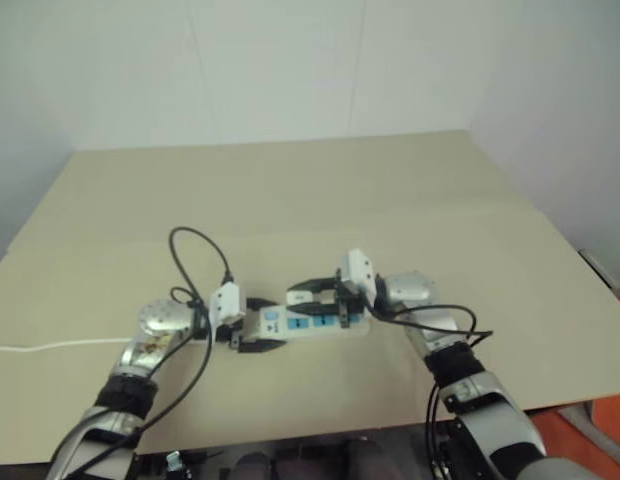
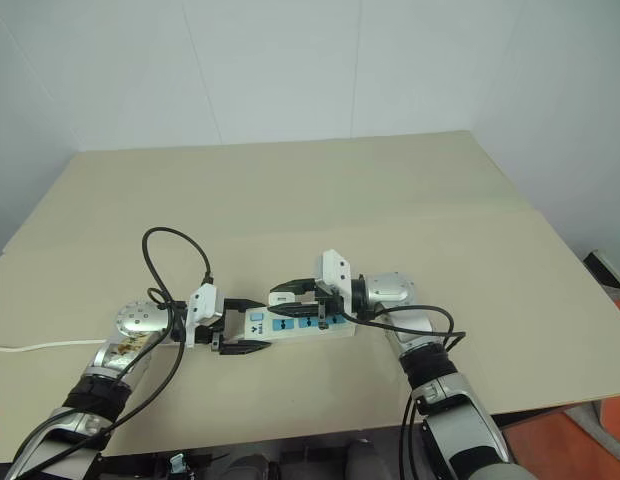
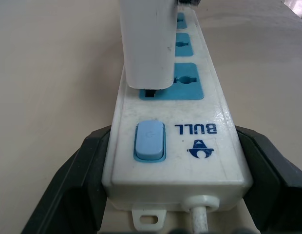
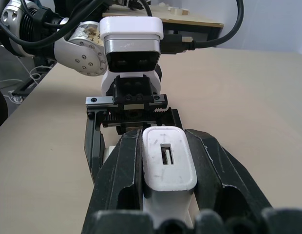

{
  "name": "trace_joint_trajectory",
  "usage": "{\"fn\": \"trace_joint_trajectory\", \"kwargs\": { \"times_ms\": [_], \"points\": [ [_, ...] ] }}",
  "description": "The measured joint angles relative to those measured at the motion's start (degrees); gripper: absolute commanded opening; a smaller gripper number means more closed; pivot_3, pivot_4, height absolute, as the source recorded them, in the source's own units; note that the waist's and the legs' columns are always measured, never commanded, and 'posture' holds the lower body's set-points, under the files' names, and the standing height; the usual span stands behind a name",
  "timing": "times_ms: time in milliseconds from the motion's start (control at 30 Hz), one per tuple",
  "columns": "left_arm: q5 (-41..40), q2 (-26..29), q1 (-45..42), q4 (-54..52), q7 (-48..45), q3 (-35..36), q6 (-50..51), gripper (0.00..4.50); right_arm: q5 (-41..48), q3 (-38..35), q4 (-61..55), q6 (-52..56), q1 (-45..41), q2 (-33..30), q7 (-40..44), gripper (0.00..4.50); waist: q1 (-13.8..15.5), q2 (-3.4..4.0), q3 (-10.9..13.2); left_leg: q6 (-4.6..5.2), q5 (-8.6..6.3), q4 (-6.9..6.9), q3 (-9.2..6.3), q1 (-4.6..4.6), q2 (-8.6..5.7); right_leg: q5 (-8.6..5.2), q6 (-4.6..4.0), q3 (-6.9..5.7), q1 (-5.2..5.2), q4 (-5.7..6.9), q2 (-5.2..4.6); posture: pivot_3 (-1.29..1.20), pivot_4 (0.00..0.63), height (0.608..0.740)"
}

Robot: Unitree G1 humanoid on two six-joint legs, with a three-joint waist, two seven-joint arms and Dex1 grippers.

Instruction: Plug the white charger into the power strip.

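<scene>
On the beige worktop point(image 2: 410, 190) lies the power strip point(image 2: 290, 327), a rigid, light bar prone to sliding, so the left gripper point(image 2: 240, 325) braces its switch end, jaws clamped on both long sides. The right gripper point(image 4: 165, 195) has jaws clamped on the white charger point(image 3: 147, 44), small, hard and smooth, best pinched on its flat sides, standing over the nearest blue socket, not visibly seated.

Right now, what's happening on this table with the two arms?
The left gripper clamps the switch end of the power strip, holding it flat on the table. The right gripper pinches the white charger and has it standing over the blue socket nearest the switch. The charger's base sits just above the socket face, so it looks not fully seated.
</scene>
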Motion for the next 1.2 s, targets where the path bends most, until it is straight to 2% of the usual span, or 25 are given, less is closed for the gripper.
{"fn": "trace_joint_trajectory", "kwargs": {
  "times_ms": [233, 400, 900, 1200],
  "points": [
    [0.11, 0.01, 0.09, 0.02, 0.14, 0.01, 0.36, 3.28, -1.77, 1.22, 3.20, -2.58, -1.16, 0.33, -0.01, 1.15, -0.06, 0.00, 0.00, 0.00, 0.00, 0.00, 0.00, 0.15, 0.00, 0.00, 0.00, 0.00, 0.16, -0.06, 0.00, 0.00, 0.150, 0.740],
    [0.18, 0.00, 0.68, 0.01, 0.72, 0.02, 1.28, 3.28, -2.44, 2.25, 7.15, -3.83, -2.52, 0.96, -0.06, 1.15, -0.17, -0.08, -0.05, 0.00, -0.01, -0.10, 0.01, 0.87, 0.02, -0.03, 0.01, -0.01, 0.88, -0.26, 0.01, 0.00, 0.150, 0.740],
    [0.16, 0.09, 2.46, -1.11, 1.89, 0.46, 1.86, 3.28, -2.71, 2.67, 9.09, -3.70, -3.16, 1.76, -0.14, 1.15, -0.30, -0.44, -0.82, 0.00, -0.02, -0.12, 0.00, 0.93, 0.05, -0.04, -0.01, 0.01, 0.87, -0.19, 0.02, 0.00, 0.150, 0.740],
    [0.27, -0.10, 2.07, -1.26, 1.40, 0.03, 1.59, 3.28, -4.28, 4.13, 6.20, 2.25, -1.49, 0.20, 0.42, 4.17, -0.10, -0.48, -0.82, 0.00, -0.01, -0.12, 0.01, 0.84, 0.04, -0.04, -0.01, 0.00, 0.79, -0.21, 0.01, 0.00, 0.150, 0.740]
  ]
}}
